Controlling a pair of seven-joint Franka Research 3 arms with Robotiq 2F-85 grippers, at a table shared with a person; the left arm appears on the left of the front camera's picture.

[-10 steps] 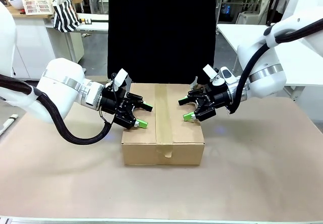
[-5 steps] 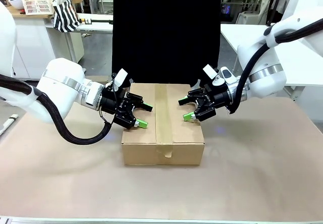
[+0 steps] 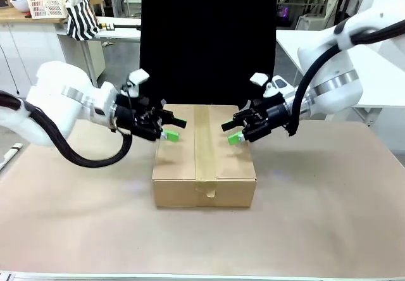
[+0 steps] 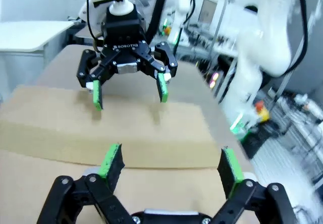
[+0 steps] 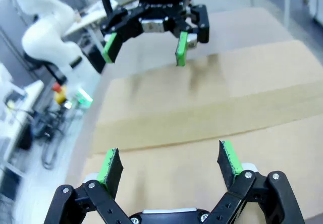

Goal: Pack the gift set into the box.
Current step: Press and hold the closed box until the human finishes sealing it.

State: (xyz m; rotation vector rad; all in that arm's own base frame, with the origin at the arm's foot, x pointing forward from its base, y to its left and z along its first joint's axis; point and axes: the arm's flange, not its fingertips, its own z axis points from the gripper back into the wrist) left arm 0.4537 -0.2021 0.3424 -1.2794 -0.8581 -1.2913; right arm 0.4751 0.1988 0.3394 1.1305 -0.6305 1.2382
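At mid-bench (image 3: 329,218), box (image 3: 204,156) lay shut, taped along centre seam. Above its left edge, left tool (image 3: 169,129) hovered, fingers spread, holding nothing. Over right side, right tool (image 3: 229,132) likewise agape and empty. Gift set unseen.

A brown-topped table (image 3: 329,218); behind it white cabinets (image 3: 38,53), a white basket (image 3: 45,4), a striped bag (image 3: 82,16)

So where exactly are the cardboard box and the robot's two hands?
box (image 3: 180,156): front view, bare top left of the tape.
left hand (image 3: 171,130): front view, between its fingertips.
right hand (image 3: 230,133): front view, between its fingertips.
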